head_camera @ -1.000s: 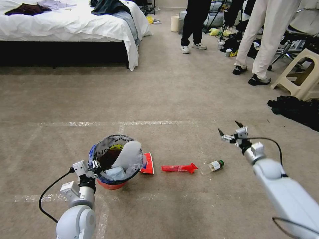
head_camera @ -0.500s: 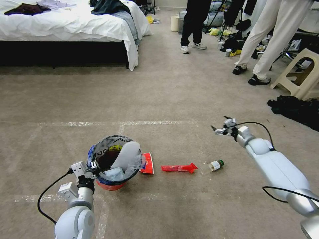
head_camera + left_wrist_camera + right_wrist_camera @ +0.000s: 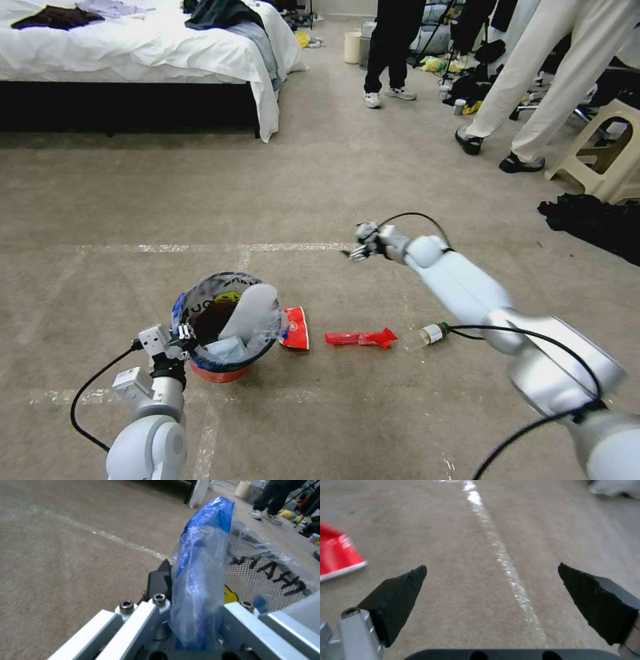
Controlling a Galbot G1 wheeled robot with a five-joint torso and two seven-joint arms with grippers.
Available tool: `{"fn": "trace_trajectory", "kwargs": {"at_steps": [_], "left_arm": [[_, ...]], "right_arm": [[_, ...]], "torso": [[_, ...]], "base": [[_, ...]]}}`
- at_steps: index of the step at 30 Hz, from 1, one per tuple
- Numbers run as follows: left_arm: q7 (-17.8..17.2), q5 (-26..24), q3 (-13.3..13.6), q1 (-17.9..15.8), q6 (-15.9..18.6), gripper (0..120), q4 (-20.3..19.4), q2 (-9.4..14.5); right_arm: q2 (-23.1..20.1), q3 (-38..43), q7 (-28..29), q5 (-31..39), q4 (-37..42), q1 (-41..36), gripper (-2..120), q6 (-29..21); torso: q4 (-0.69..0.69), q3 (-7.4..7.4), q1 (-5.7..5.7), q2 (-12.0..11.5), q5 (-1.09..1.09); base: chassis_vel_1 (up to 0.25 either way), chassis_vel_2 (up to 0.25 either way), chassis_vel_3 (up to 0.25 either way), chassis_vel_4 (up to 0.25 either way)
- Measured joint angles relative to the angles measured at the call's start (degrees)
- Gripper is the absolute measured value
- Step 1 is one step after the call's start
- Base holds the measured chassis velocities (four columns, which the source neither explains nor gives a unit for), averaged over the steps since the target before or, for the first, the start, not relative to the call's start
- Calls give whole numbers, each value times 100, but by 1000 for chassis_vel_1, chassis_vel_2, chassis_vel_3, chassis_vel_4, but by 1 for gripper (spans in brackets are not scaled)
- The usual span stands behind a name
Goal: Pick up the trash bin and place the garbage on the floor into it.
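1. Head view: the left end effector (image 3: 181,335) is clamped on the near rim of the trash bin (image 3: 227,320), which sits low over the carpet with a white foam piece (image 3: 248,310) sticking out of its bag. Just beside the bin lies a flat red wrapper (image 3: 295,328), then a twisted red wrapper (image 3: 360,339), then a green-capped bottle (image 3: 430,333) partly under the right arm. The right end effector (image 3: 355,252) is reaching out over the taped line, beyond the litter.

2. Left wrist view: the left end effector (image 3: 196,605) is pinching the blue-edged bag (image 3: 203,555) folded over the rim. If it has mostly plastic and little rim, the bin could slip or tip and spill.

3. Right wrist view: the right end effector (image 3: 491,600) is spread wide and empty over bare carpet, a corner of the flat red wrapper (image 3: 336,552) off to one side. A flat wrapper on carpet is thin, so the tips may skid over it or push it away.
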Motion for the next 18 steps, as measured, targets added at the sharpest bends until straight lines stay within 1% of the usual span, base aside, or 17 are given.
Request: {"fn": "trace_trajectory", "kwargs": {"at_steps": [1,3,4,5,6,8,9,11,12,14,15,17,18], "left_arm": [[0,0,0,0,0,4,0,0],[5,-9,-32,32,-6,4,-43,-34],[5,-9,-32,32,-6,4,-43,-34],[5,-9,-47,47,-7,4,-62,-49],[5,-9,-47,47,-7,4,-62,-49],[6,-9,-62,57,-9,4,-90,-61],[6,-9,-62,57,-9,4,-90,-61],[6,-1,-64,56,-9,4,-106,-74],[6,-1,-64,56,-9,4,-106,-74],[6,5,-58,57,-9,4,-130,-85],[6,5,-58,57,-9,4,-130,-85],[7,15,-55,64,-10,4,-130,-86],[7,15,-55,64,-10,4,-130,-86]], "right_arm": [[0,0,0,0,0,0,100,0],[130,-133,-328,-366,-154,48,100,76],[130,-133,-328,-366,-154,48,100,76],[172,-149,-482,-622,-185,64,100,139],[172,-149,-482,-622,-185,64,100,139],[231,-140,-872,-1180,-211,97,100,222],[231,-140,-872,-1180,-211,97,100,222],[272,-63,-1246,-1847,-288,121,100,407],[272,-63,-1246,-1847,-288,121,100,407],[274,74,-1713,-2177,-334,116,100,556],[274,74,-1713,-2177,-334,116,100,556],[238,134,-2025,-2155,-332,90,100,586],[238,134,-2025,-2155,-332,90,100,586]], "torso": [[0,0,0,0,0],[0,1,0,0,3],[0,1,0,0,3],[0,0,0,0,2],[0,0,0,0,2],[0,0,0,0,3],[0,0,0,0,3],[0,0,0,0,2],[0,0,0,0,2],[1,0,0,0,4],[1,0,0,0,4],[0,0,-1,0,3],[0,0,-1,0,3]], "base": [[0,0,0,0],[0,0,0,0],[0,0,0,0],[0,0,0,0],[0,0,0,0],[0,0,0,0],[0,0,0,0],[0,0,0,0],[0,0,0,0],[0,0,0,0],[0,0,0,0],[0,0,0,0],[0,0,0,0]]}}
